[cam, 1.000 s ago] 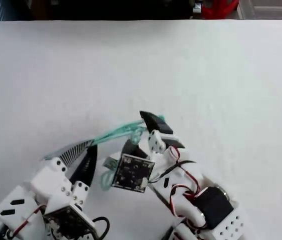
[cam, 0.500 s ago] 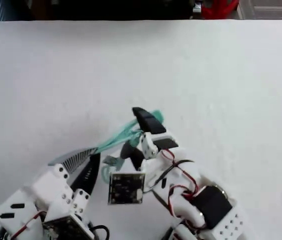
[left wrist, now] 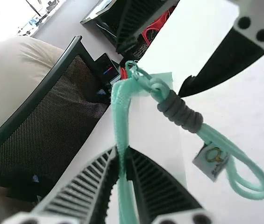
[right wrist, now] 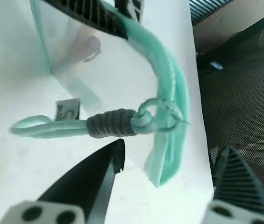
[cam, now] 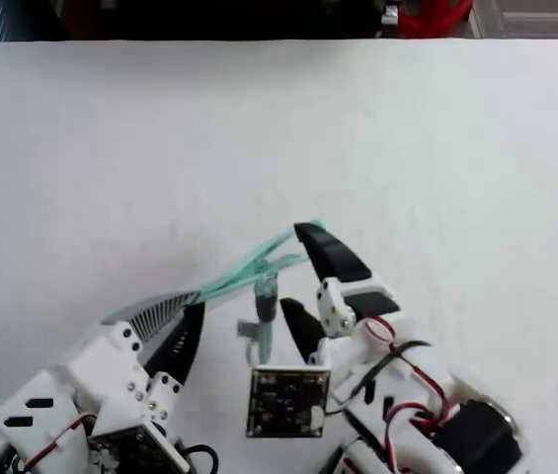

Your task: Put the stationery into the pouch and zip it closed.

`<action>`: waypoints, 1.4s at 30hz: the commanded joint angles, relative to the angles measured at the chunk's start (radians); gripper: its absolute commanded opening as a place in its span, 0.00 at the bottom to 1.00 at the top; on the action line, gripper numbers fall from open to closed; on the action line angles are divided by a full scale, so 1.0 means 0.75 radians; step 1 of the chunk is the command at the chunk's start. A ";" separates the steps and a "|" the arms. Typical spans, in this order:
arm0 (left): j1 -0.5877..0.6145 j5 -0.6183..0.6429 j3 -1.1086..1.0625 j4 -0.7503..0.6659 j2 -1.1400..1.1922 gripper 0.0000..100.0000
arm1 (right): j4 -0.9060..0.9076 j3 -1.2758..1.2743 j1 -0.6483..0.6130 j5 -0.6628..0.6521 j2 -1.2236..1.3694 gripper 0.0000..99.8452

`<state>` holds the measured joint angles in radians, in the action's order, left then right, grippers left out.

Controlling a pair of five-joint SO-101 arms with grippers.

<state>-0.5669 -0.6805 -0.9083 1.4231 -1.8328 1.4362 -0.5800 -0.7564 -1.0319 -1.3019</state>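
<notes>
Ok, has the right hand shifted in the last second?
Yes. The right hand has pulled back and rightward, away from the far edge of the table.

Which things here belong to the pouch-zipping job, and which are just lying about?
Job: pouch, zip cord, left gripper clamping the pouch, open right gripper.
Lying about: mesh chair, red object beyond the table.

Teal pouch (right wrist: 171, 84) before the parted tool (right wrist: 173, 150)
</notes>
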 commanded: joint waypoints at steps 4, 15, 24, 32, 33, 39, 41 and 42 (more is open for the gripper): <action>-0.013 0.018 -0.006 0.023 0.011 0.02 | 0.050 0.295 -0.093 -0.008 0.134 0.30; -0.015 0.012 -0.012 0.043 0.011 0.02 | 0.202 0.755 -0.294 0.016 0.768 0.30; -0.015 0.012 -0.004 0.043 0.011 0.02 | 0.367 0.820 -0.195 -0.098 0.950 0.24; -0.015 0.012 -0.004 0.033 0.011 0.02 | 0.367 0.816 -0.191 -0.121 0.868 0.02; -0.015 0.012 -0.004 0.033 0.011 0.02 | 0.367 0.816 -0.191 -0.123 0.866 0.02; -0.015 -0.023 -0.004 0.031 0.009 0.03 | 0.337 0.814 -0.197 -0.123 0.862 0.02; -0.007 -0.092 -0.004 0.041 0.009 0.08 | 0.330 0.814 -0.199 -0.125 0.862 0.02; -0.003 -0.115 -0.004 0.047 0.009 0.13 | 0.330 0.814 -0.199 -0.125 0.862 0.02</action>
<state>-0.5685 -0.7204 -0.9022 1.4446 -1.8328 1.6970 -0.0046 -0.9068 -1.1147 -0.6145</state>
